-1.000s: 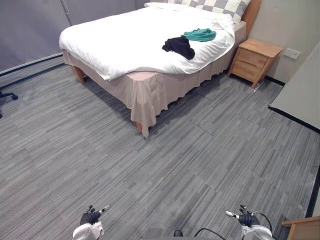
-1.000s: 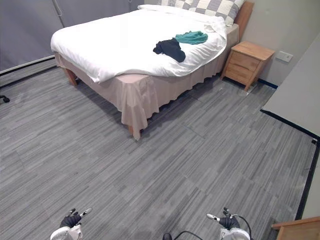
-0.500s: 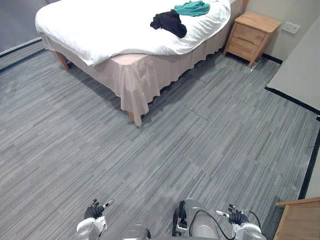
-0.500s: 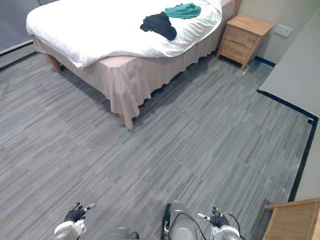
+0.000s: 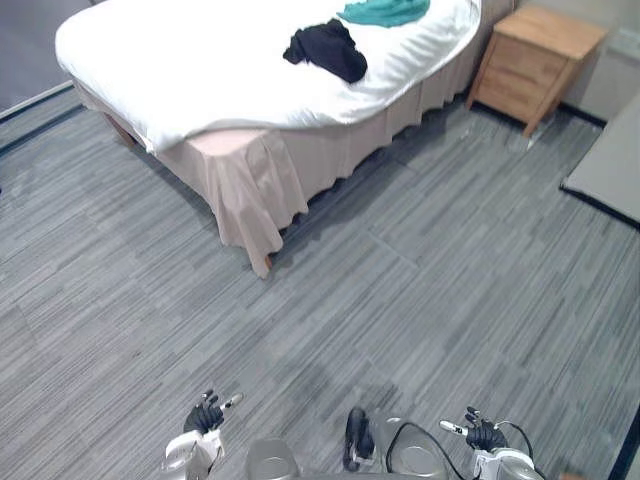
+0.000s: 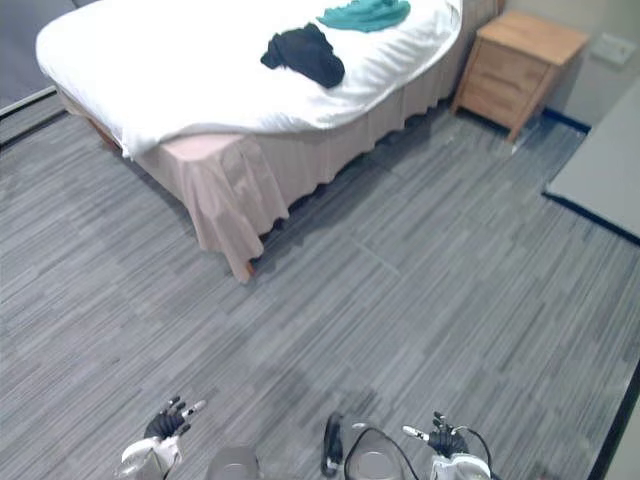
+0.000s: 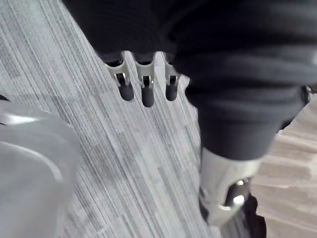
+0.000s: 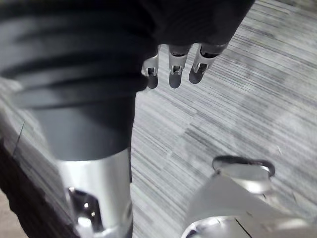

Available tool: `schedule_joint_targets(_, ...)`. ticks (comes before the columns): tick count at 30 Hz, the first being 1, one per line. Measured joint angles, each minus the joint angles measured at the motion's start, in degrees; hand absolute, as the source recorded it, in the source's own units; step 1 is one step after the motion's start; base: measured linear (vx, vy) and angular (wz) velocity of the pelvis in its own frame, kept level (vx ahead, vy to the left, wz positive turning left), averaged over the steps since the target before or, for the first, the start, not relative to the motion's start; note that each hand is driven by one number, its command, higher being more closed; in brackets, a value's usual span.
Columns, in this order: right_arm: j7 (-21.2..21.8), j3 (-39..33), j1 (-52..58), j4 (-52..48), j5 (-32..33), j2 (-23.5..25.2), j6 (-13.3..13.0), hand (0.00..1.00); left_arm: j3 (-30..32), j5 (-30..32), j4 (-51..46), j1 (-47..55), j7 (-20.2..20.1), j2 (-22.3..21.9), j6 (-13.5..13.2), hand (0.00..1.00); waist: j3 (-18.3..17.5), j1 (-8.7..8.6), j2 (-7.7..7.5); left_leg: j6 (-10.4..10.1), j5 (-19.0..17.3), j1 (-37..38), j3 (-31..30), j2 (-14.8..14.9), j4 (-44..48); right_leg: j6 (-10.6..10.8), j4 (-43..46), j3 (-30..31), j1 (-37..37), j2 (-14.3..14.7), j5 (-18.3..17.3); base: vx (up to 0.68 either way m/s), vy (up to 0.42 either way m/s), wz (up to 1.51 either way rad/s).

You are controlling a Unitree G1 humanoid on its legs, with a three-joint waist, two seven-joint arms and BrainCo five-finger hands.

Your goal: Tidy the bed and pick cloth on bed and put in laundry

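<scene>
Two items lie on the bed (image 5: 200,70) — black cloth (image 5: 325,50) and teal cloth (image 5: 385,12), just beside each other. I see left hand (image 5: 205,418) and right hand (image 5: 482,435) low over the floor (image 5: 450,280) — fingers relaxed, holding nothing.

On the bed (image 6: 180,60), black cloth (image 6: 303,55) and teal cloth (image 6: 365,14) lie near each other; wooden nightstand (image 6: 520,58) stands beside it on grey floor (image 6: 420,300).

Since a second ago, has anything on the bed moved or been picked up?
Nothing was moved or taken hold of; only the camera has shifted. The crumpled black cloth and the teal cloth lie on the white-covered bed as before, the wooden nightstand beside it. The left robot hand and the right robot hand stay low over the grey floor, open and empty.
</scene>
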Motion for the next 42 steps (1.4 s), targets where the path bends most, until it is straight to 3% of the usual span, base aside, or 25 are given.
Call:
schedule_joint_targets(1,0.25,0.04,0.08,-1.13,0.01,-0.01,-0.24,0.00,-0.01,-0.32,0.00,0.24,0.01,-0.22,0.00,0.00,-0.11,0.00,0.50,0.43,1.44,-0.74,1.53,0.11,-2.26,0.49,-1.22,0.15,1.36,0.53,-0.28,0.59,0.060,0.04)
schedule_joint_targets(2,0.63,0.39,0.10,-2.66,0.05,-0.03,-0.62,0.00,-0.12,-0.90,0.02,0.30,0.26,-0.60,-0.01,0.00,-0.46,-0.04,1.67,2.18,2.92,-2.59,4.15,0.50,-4.56,2.26,-2.91,0.05,4.56,1.81,-1.40,0.53,0.089,0.05)
schedule_joint_targets(3,0.61,0.84,0.08,-2.78,0.02,0.13,-0.67,0.00,-0.16,-1.04,0.15,0.19,0.56,-0.74,-0.01,0.00,-0.66,0.38,1.45,6.61,6.28,-3.11,4.12,0.23,-3.72,4.03,-2.65,0.15,6.48,1.72,-2.65,0.57,0.102,0.06)
schedule_joint_targets(5,0.51,1.55,0.06,-2.69,0.06,0.17,-0.68,0.00,-0.24,-1.38,0.50,-0.30,1.12,-1.01,0.02,0.00,-1.71,0.50,0.28,10.86,9.73,-2.62,4.62,-1.36,-3.61,5.90,0.89,-0.13,6.18,-0.07,-3.76,0.58,0.103,0.24)
schedule_joint_targets(6,0.23,1.58,-0.74,-0.98,0.16,0.44,-0.33,0.00,-0.09,-1.30,0.85,-1.45,1.34,-0.95,0.23,0.00,-2.64,0.47,-1.44,13.77,9.84,-1.15,5.68,-3.07,-4.83,8.61,11.31,-0.98,2.21,-3.43,-5.30,0.65,0.120,0.39)
schedule_joint_targets(7,0.06,1.59,-1.56,0.15,0.17,0.51,-0.05,0.00,0.06,-1.16,0.82,-1.87,1.38,-0.83,0.27,0.00,-2.54,0.49,-1.81,14.23,9.10,-0.26,5.47,-3.80,-5.17,10.28,16.96,-1.23,0.18,-4.79,-5.22,0.72,0.138,0.44)
schedule_joint_targets(8,-0.22,1.95,-2.88,2.71,0.18,0.74,0.42,0.00,0.43,-0.65,1.38,-2.79,1.42,-0.33,0.42,0.00,-2.12,0.37,-2.93,13.58,7.00,1.26,3.72,-4.59,-4.54,14.62,30.78,-1.83,-5.07,-8.40,-3.78,0.46,0.081,0.30)
schedule_joint_targets(10,-0.62,2.73,-3.71,4.38,0.19,1.01,0.79,0.00,0.37,0.01,1.83,-2.94,1.43,0.14,0.45,0.00,-2.10,0.36,-3.29,11.90,4.87,4.96,1.72,-4.26,-2.73,12.06,39.35,-5.18,-8.19,-12.62,-5.99,0.50,0.056,0.43)
schedule_joint_targets(11,-0.89,2.75,-3.76,4.38,0.32,1.49,0.75,0.00,0.32,0.16,1.76,-2.96,1.41,0.52,0.38,0.00,-2.09,0.40,-3.20,11.56,4.53,6.92,0.22,-3.75,-2.64,11.35,38.62,-6.26,-8.84,-13.38,-7.03,0.69,-0.001,0.59)
schedule_joint_targets(13,-1.26,2.71,-3.90,4.84,1.25,2.31,0.30,0.00,-0.30,0.07,1.64,-3.60,1.36,1.83,-0.07,0.00,-1.72,0.43,-1.87,10.05,3.68,11.29,-2.86,-0.81,-3.77,10.73,30.11,-6.45,-10.42,-11.90,-7.66,0.49,-0.084,0.56)
schedule_joint_targets(14,-1.55,2.65,-3.79,5.70,2.05,2.32,0.01,0.00,-0.73,-0.05,1.31,-3.96,1.44,2.44,-0.17,0.00,-2.09,0.43,-0.74,7.90,2.52,13.30,-5.05,0.90,-5.40,11.62,23.59,-5.20,-12.37,-10.13,-6.99,0.26,-0.114,0.62)
schedule_joint_targets(16,-1.74,2.50,-2.94,6.21,4.06,2.87,-0.09,0.00,-0.93,-0.15,0.37,-4.97,1.35,3.78,-0.69,0.00,-2.32,0.31,-1.30,6.64,2.69,14.64,-8.21,0.66,-8.13,13.46,14.19,-1.15,-16.15,-10.46,-3.69,0.24,-0.157,0.83)
schedule_joint_targets(19,-3.03,-1.15,0.98,6.27,7.50,4.45,0.10,0.00,-0.57,-0.21,-0.51,-8.12,0.65,4.88,-0.82,0.00,-2.64,-0.72,-2.03,2.99,1.34,14.87,-16.77,0.37,-8.75,14.29,3.49,10.00,-21.10,-11.50,6.69,0.28,-0.272,1.28)
schedule_joint_targets(20,-3.39,-1.74,2.29,6.27,8.11,5.15,0.17,0.00,-0.23,-0.22,-1.18,-8.03,0.22,5.16,-0.92,0.00,-2.81,-0.75,-2.32,2.02,0.87,15.06,-18.38,0.43,-8.28,13.89,2.63,12.59,-21.32,-11.59,8.52,0.34,-0.399,1.37)
schedule_joint_targets(22,-3.67,-1.79,5.74,6.03,9.80,8.06,0.59,0.00,2.04,-0.27,-4.18,-6.02,-0.22,6.50,-1.29,0.00,-4.82,-0.75,-5.86,-1.19,-2.36,15.25,-18.63,0.32,-4.97,12.60,1.90,14.14,-20.18,-13.47,13.00,0.37,-0.493,1.13)
schedule_joint_targets(23,-3.89,-1.90,6.41,6.19,10.04,8.70,1.19,0.00,3.55,-0.29,-4.15,-5.74,0.37,6.02,-1.36,0.00,-5.09,-0.84,-5.75,-3.59,-3.73,15.37,-16.03,3.23,-1.77,13.75,3.24,11.74,-18.73,-12.93,15.62,0.34,-0.499,0.70)
schedule_joint_targets(24,-3.76,-1.80,6.58,5.67,10.35,8.43,1.44,0.00,3.52,-0.28,-4.63,-5.07,0.51,5.42,-1.59,0.00,-5.50,-0.84,-4.39,-3.88,-3.48,15.07,-14.37,5.08,-1.47,12.87,3.40,11.36,-18.69,-11.81,14.99,0.29,-0.439,0.44)
schedule_joint_targets(25,-3.51,-1.81,5.68,5.25,11.45,7.35,1.74,0.00,3.65,-0.28,-5.21,-4.22,0.99,4.34,-2.79,0.00,-5.82,-0.54,-2.29,-5.55,-3.62,15.28,-13.92,7.57,-1.77,11.80,3.30,10.53,-18.55,-9.73,13.82,0.24,-0.318,0.02)
schedule_joint_targets(27,-2.57,-1.87,3.95,3.71,11.45,4.90,2.11,0.00,3.94,0.11,-6.70,-4.49,3.80,4.05,-5.36,0.00,-5.80,-0.94,0.64,-7.52,-0.36,17.07,-13.02,9.42,-5.57,9.99,3.55,9.45,-18.56,-7.64,12.73,0.26,-0.261,0.11)
schedule_joint_targets(29,-2.05,-2.13,3.48,4.00,11.43,2.94,2.02,0.00,5.08,0.38,-12.73,-6.35,8.13,5.18,-9.41,0.00,-5.74,-1.16,0.72,-6.69,3.99,16.59,-11.55,8.82,-7.34,8.89,4.03,7.99,-18.97,-8.15,11.60,0.17,-0.203,0.31)
schedule_joint_targets(31,-2.18,-4.23,3.38,4.70,11.40,2.34,1.85,0.00,5.53,0.45,-17.65,-9.48,11.89,8.46,-11.80,0.00,-5.39,-1.50,0.53,-5.90,6.62,15.46,-11.00,8.52,-7.60,8.28,4.16,6.40,-19.05,-8.66,11.12,0.09,-0.172,0.43)
schedule_joint_targets(35,-3.92,-5.97,3.41,7.13,11.43,1.70,0.07,0.00,7.47,5.73,-27.75,-17.06,18.70,17.29,-14.62,0.00,-3.88,-2.72,0.92,-5.26,10.38,17.21,-10.82,7.92,-10.89,7.98,3.20,4.41,-16.85,-8.97,10.95,0.02,-0.071,0.29)
schedule_joint_targets(40,-4.94,-5.54,3.41,6.74,11.35,2.20,-0.51,0.00,5.60,10.01,-30.78,-28.00,18.50,27.78,-15.04,0.00,-3.83,-3.86,1.11,-5.23,10.27,17.86,-7.15,7.68,-13.36,8.53,1.29,5.22,-17.20,-8.58,11.29,-0.09,0.043,-0.02)
schedule_joint_targets(42,-4.95,-5.20,3.62,6.63,11.24,2.62,-0.46,0.00,0.51,11.13,-28.88,-35.77,17.39,32.41,-14.84,0.00,-3.34,-4.23,0.58,-5.30,9.57,17.96,-5.08,7.76,-14.35,8.83,-0.13,5.97,-17.60,-8.11,13.11,-0.10,0.080,-0.14)
